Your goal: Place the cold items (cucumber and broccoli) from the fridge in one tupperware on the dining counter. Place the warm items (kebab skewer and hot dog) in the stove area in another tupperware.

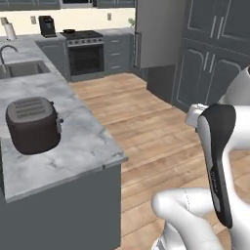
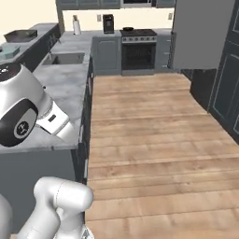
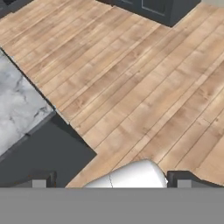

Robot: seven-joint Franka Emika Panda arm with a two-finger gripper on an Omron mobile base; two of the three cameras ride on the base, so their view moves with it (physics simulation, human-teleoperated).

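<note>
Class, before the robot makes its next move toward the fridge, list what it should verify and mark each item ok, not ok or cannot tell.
1. Tool open and holding nothing: ok, the fingertips stand wide apart over bare floor.
2. Wooden floor toward the fridge free of obstacles: ok.
3. Fridge door open for reaching in: cannot tell.
4. Cucumber and broccoli located: cannot tell.
5. Arm clear of the toaster on the counter: ok, they stand apart.
6. Stove area items located: cannot tell, too small at this range.
</note>
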